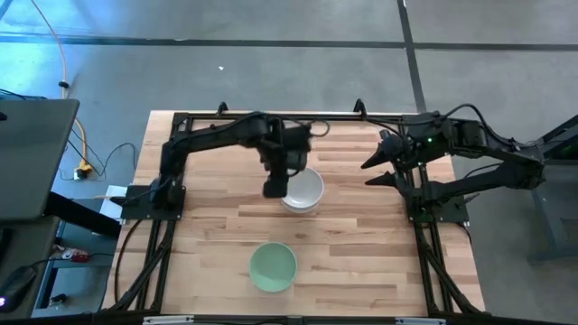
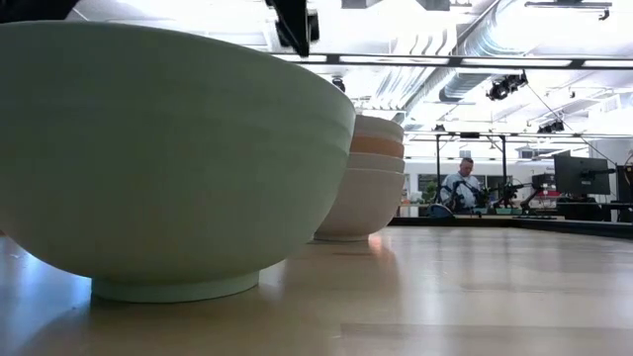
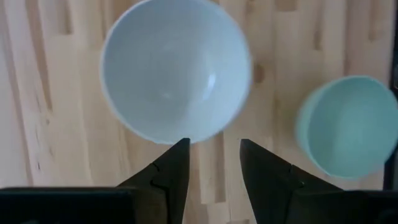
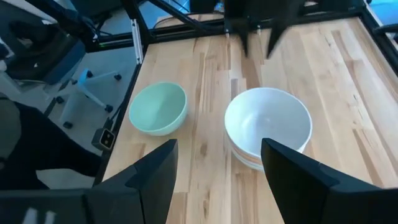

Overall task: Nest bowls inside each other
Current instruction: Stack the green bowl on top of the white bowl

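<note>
A stack of nested bowls [image 1: 303, 190] stands on its foot mid-table, white on top; in the low view the stack [image 2: 371, 183] shows a salmon-orange band among pale ones. The mint green bowl [image 1: 273, 267] sits alone toward the near edge. My left gripper [image 3: 213, 155] hangs open above the table just beside the top white bowl's [image 3: 177, 68] rim, touching nothing. My right gripper [image 4: 217, 168] is open and waits over the table's right side, facing the stack [image 4: 267, 127].
Black frame rails [image 1: 271, 117] run along the table's far edge and sides. Bare wood lies between the stack and the mint bowl and to the right of both. A person [image 2: 463, 186] sits far off in the room behind.
</note>
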